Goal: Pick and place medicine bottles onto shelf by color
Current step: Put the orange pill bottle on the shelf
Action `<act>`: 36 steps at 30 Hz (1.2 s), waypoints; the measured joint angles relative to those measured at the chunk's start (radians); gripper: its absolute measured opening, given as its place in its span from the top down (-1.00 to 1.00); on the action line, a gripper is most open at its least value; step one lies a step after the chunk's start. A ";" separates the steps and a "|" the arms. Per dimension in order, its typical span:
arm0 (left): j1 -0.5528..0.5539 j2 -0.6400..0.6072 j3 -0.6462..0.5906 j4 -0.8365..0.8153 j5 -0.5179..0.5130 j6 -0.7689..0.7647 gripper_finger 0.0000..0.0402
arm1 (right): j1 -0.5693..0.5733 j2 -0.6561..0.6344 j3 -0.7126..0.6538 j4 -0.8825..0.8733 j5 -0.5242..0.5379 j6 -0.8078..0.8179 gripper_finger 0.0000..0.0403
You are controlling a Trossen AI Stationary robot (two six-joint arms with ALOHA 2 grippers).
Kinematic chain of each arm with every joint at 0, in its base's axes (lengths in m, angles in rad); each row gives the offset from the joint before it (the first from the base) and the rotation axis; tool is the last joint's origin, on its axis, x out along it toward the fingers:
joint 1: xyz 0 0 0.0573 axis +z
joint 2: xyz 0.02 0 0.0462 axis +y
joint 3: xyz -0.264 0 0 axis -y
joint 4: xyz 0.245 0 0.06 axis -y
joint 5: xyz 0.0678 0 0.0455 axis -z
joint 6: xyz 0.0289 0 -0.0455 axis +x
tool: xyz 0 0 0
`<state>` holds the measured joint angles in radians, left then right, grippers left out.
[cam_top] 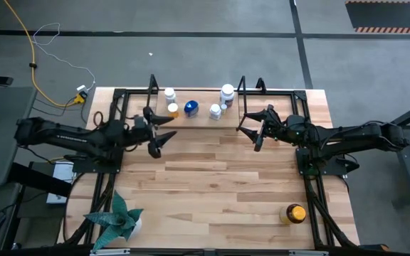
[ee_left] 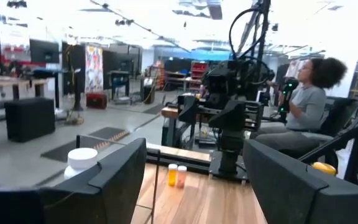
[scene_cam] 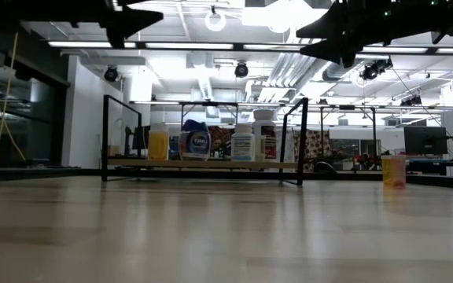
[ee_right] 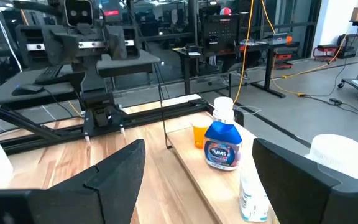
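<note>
The black wire shelf [cam_top: 251, 91] stands along the table's far edge on its wooden floor [scene_cam: 203, 163]. On it stand an orange bottle [cam_top: 173, 109], a blue bottle [cam_top: 191, 108] and several white bottles [cam_top: 227, 93]. The larger amber bottle [cam_top: 292, 213] stands upright alone near the table's right near corner. My left gripper [cam_top: 158, 131] hovers open above the table off the shelf's left end. My right gripper [cam_top: 255, 129] hovers open off its right end. Both are raised clear of the table in the low view, the left gripper [scene_cam: 136, 20] and the right gripper [scene_cam: 325, 39]. Neither holds anything.
A teal spiky potted plant [cam_top: 119, 220] sits at the near left corner. Black arm mounting frames [cam_top: 312, 171] run along both table sides. Bare wood lies between the shelf and the near edge. A person [ee_left: 303, 106] sits beyond the table's right side.
</note>
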<state>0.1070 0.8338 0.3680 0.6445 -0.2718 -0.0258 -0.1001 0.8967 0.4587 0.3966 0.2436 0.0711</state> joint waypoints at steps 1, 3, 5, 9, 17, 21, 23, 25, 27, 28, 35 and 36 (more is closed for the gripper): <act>-0.002 -0.014 -0.005 -0.007 0.004 0.009 -0.28 | 0.000 0.000 0.000 -0.006 -0.001 0.000 -0.43; -0.004 -0.029 -0.011 -0.021 0.023 0.015 -0.28 | 0.000 0.000 0.000 -0.019 -0.012 0.000 -0.43; -0.004 -0.031 -0.011 -0.041 0.026 0.021 -0.28 | 0.000 0.000 0.000 -0.023 -0.013 0.000 -0.43; -0.003 -0.024 -0.011 -0.051 0.012 0.038 -0.29 | 0.000 0.000 0.000 -0.023 -0.014 0.000 -0.43; -0.003 -0.020 -0.012 -0.054 0.001 0.017 -0.28 | 0.000 0.000 0.000 -0.022 -0.002 0.000 -0.43; -0.003 -0.020 -0.012 -0.054 0.015 0.012 -0.28 | 0.000 0.000 0.000 -0.022 0.000 -0.001 -0.43; -0.003 -0.020 -0.012 -0.054 0.049 0.015 -0.29 | 0.000 0.000 0.000 -0.022 0.000 -0.005 -0.43; -0.003 -0.020 -0.012 -0.049 0.082 0.031 -0.29 | 0.000 0.000 0.000 -0.022 0.000 -0.006 -0.43; -0.003 -0.020 -0.012 -0.045 0.094 0.037 -0.29 | 0.000 0.000 0.000 -0.022 0.000 -0.008 -0.43; -0.003 -0.020 -0.012 -0.044 0.094 0.037 -0.29 | 0.000 0.000 0.000 -0.022 0.000 -0.008 -0.43; -0.003 -0.020 -0.012 -0.044 0.088 0.037 -0.29 | 0.000 0.000 0.000 -0.022 0.000 0.000 -0.43; -0.003 -0.019 -0.012 -0.044 0.088 0.037 -0.29 | 0.000 0.000 0.000 -0.022 0.000 0.000 -0.43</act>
<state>0.1036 0.8144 0.3561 0.6010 -0.1841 0.0116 -0.0998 0.8967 0.4587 0.3748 0.2438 0.0708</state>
